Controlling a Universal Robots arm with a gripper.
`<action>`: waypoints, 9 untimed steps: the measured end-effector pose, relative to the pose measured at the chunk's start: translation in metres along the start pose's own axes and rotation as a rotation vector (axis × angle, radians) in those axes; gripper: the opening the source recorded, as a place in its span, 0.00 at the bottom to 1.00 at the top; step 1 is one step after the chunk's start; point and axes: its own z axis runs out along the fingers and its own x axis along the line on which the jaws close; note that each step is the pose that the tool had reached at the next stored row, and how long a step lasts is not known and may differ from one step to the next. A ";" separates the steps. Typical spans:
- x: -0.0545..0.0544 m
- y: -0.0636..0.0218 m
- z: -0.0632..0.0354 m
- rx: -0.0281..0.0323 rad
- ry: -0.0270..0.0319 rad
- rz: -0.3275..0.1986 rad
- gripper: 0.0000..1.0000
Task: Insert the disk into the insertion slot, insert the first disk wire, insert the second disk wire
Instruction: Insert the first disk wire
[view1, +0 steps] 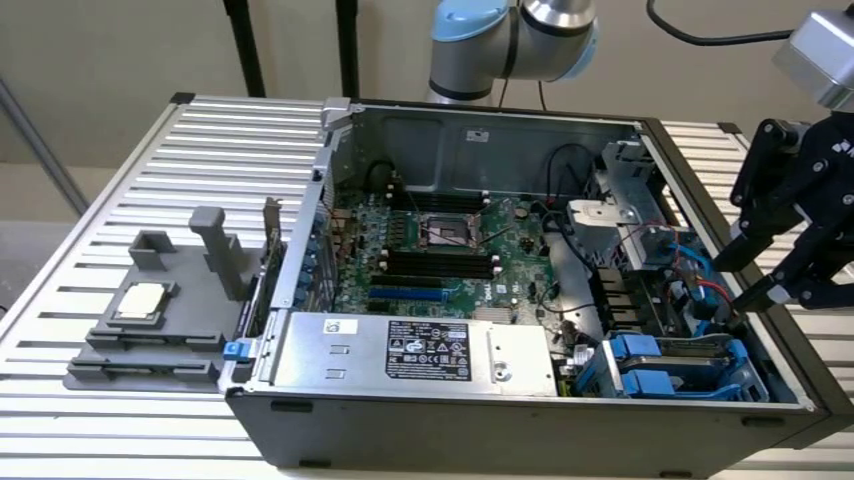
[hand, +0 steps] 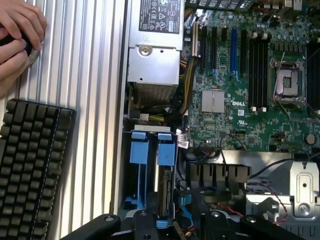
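The insertion slot, a greyish-blue cage with bright blue latch tabs, sits in the open computer case's near corner on the exterior view's right. In the wrist view the slot is seen from above, and the disk stands edge-on in the bay under one blue tab. Loose blue and red wires hang just behind the cage. My gripper hovers over the case's wall above those wires, open, with nothing between its fingers. Its black linkages spread wide off to the side of the cage.
A silver power-supply box lies beside the cage, with the green motherboard behind it. A grey holder block with a chip stands on the ribbed table at the exterior view's left. A black keyboard and a person's hand are beside the case.
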 end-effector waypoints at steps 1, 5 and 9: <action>0.000 -0.0023 0.0017 0.0000 -0.0001 0.000 0.40; -0.002 -0.0115 0.0086 -0.0002 0.0001 -0.003 0.42; -0.004 -0.0199 0.0154 -0.0003 0.0004 -0.005 0.49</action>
